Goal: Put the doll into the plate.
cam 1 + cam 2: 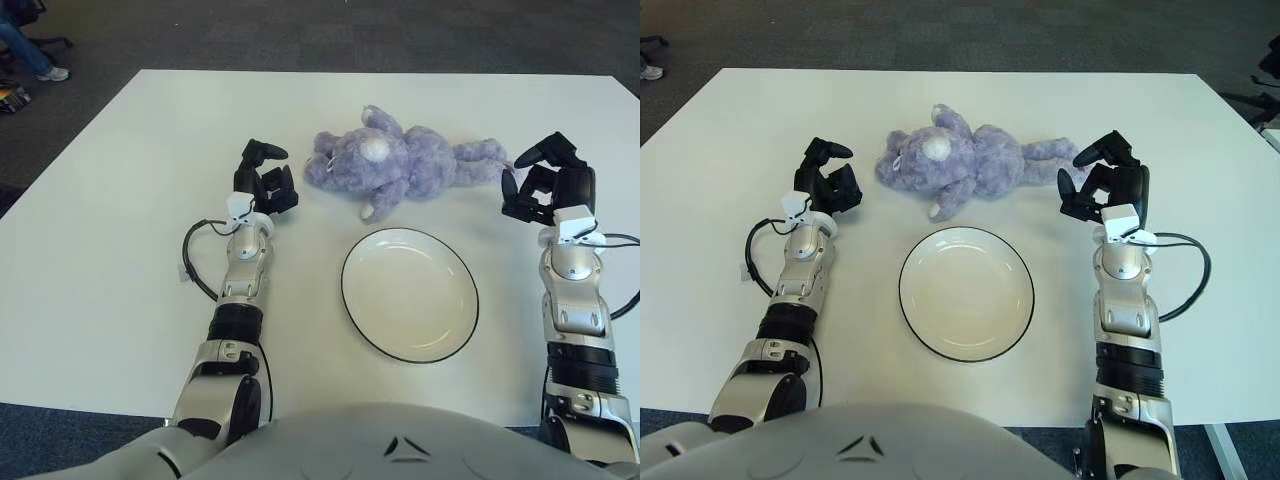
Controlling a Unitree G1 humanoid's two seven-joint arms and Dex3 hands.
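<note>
A purple plush bear doll lies on its back on the white table, head to the left, legs to the right. A white plate with a dark rim sits just in front of it and holds nothing. My left hand is raised just left of the doll's head, fingers closed, a small gap from it. My right hand is raised just right of the doll's feet, fingers closed, holding nothing. Both show again in the right eye view, the left hand and the right hand.
The white table ends at a front edge near my body, with dark carpet around it. A seated person's leg and shoe and a chair base are at the far left, beyond the table.
</note>
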